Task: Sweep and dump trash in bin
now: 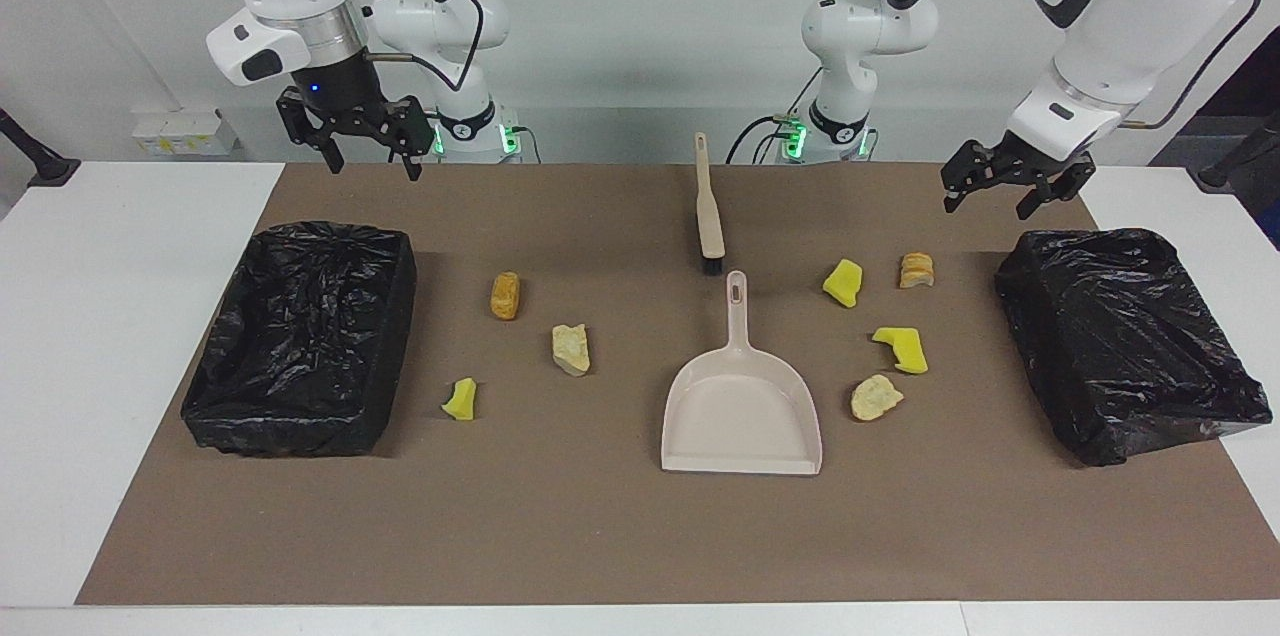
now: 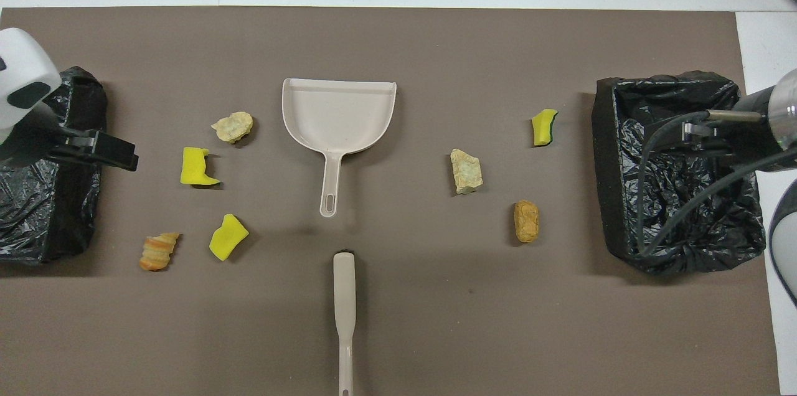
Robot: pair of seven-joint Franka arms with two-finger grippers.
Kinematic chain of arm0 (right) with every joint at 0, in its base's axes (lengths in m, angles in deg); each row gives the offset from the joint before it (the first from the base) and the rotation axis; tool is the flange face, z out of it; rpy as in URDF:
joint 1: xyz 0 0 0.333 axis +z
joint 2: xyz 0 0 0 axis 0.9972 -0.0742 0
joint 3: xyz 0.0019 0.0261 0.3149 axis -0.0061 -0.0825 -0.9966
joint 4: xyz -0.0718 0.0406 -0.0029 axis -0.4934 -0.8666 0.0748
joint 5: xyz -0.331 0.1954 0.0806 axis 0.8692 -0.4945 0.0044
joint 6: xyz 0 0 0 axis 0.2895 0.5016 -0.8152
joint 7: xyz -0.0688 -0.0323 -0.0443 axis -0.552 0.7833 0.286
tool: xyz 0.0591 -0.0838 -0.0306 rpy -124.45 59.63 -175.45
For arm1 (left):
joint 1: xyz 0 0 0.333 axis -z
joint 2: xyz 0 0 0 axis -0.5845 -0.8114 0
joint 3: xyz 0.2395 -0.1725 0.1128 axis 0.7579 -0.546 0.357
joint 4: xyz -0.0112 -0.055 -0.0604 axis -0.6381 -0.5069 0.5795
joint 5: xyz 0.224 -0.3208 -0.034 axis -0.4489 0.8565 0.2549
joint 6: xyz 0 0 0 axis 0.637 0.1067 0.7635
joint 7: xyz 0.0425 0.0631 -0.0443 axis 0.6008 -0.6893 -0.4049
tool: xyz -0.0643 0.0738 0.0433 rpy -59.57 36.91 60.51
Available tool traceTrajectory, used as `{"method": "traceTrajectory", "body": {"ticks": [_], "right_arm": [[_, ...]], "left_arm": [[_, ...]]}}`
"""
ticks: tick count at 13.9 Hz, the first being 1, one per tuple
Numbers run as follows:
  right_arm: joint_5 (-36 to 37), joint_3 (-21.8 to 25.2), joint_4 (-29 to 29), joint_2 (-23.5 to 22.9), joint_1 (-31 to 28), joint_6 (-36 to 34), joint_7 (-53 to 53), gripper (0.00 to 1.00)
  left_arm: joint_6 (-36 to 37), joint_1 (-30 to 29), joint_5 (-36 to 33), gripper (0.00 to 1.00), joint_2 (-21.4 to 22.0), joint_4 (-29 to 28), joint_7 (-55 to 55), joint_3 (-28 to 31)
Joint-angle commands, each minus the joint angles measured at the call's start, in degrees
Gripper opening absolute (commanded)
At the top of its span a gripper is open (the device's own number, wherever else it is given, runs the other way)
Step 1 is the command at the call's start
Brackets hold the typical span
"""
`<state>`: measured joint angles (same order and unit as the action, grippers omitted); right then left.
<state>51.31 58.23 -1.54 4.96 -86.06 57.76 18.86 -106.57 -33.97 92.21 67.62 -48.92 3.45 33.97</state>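
Note:
Several trash chunks lie on the brown mat. Toward the left arm's end are two yellow sponge bits point(image 1: 843, 282) point(image 1: 901, 348) and two tan bread lumps point(image 1: 916, 269) point(image 1: 875, 397). Toward the right arm's end are an orange lump point(image 1: 505, 295), a tan lump point(image 1: 571, 349) and a yellow bit point(image 1: 461, 399). The beige dustpan point(image 1: 740, 416) lies in the middle. The beige brush point(image 1: 709, 216) lies just nearer to the robots than the dustpan's handle. My left gripper point(image 1: 995, 191) hangs open and empty over the edge of the bin point(image 1: 1012, 296) at its end. My right gripper point(image 1: 370, 151) hangs open and empty, raised.
Two black-bagged bins stand on the mat, one at each arm's end; the one at the right arm's end point(image 1: 290, 431) shows under the right arm's cable in the overhead view point(image 2: 607, 197). The white table point(image 1: 120, 316) borders the mat point(image 1: 600, 536).

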Motion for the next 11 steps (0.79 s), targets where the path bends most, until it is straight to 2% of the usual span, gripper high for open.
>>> {"method": "traceTrajectory", "body": {"ticks": [1,2,5,7,9,11], "right_arm": [[-1.08,-0.14,-0.98,-0.39,-0.83,-1.47,1.95,1.0],[-1.08,-0.14,-0.98,-0.39,-0.83,-1.13,1.78,1.0],[-1.08,-0.14,-0.89,-0.48,-0.39,-0.33,1.25,1.0],[-1.08,-0.49,-0.37,-1.18,0.83,1.59,0.29,1.0],[-0.91,-0.49,0.07,-3.98,5.47,5.8,-4.78,1.0],[0.05,-0.49,-0.36,-8.45,10.04,9.4,-12.33,1.0]], "left_arm": [[-3.66,4.33,0.62,1.0,1.99,-6.69,0.0,0.69],[-5.59,5.14,0.97,1.0,3.21,-9.94,0.0,0.69],[-14.89,7.85,5.01,1.0,12.07,-25.13,0.88,0.69],[-16.24,11.72,5.01,1.0,13.42,-29.82,2.63,0.69],[-15.54,14.71,5.01,1.0,15.16,-33.59,6.04,0.6],[-19.46,20.32,5.01,1.0,21.73,-43.75,7.99,0.69]]}}
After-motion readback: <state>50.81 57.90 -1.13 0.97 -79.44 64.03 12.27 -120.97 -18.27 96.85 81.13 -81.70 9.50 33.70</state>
